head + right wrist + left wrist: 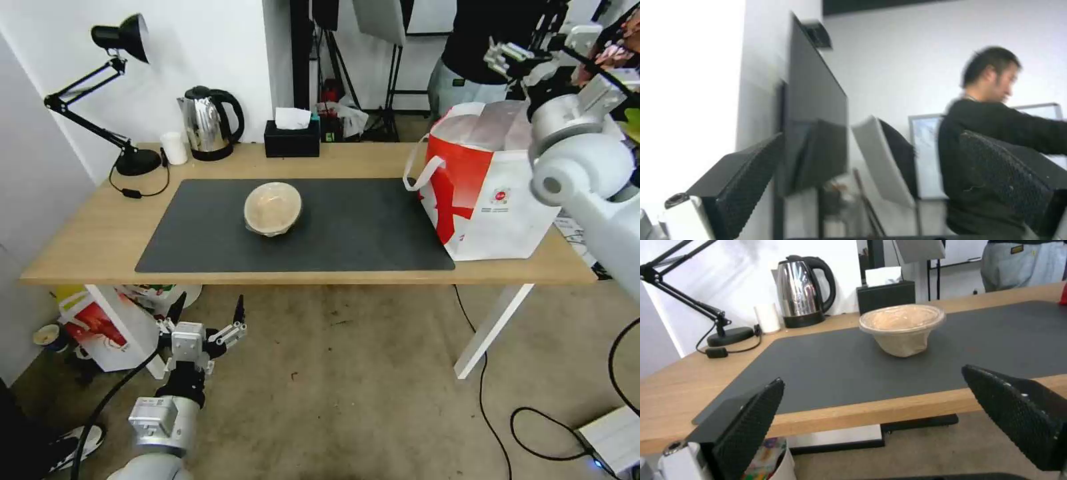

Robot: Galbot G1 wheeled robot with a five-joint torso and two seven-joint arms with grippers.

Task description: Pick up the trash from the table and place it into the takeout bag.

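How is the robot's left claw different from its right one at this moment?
The left gripper hangs low, in front of the table edge, facing the beige container; the right gripper is raised high beyond the takeout bag, facing the room behind. The left gripper is just above tabletop height, the right arm lifted well above the tabletop. Both are open and hold nothing.

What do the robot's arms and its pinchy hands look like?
Both arms are silver-grey and white, built from round, chunky joints. The left gripper has a white block base, two thin black pointed fingers with bumpy, dotted pads, and a black cable alongside. The right gripper has the same black dotted fingers.
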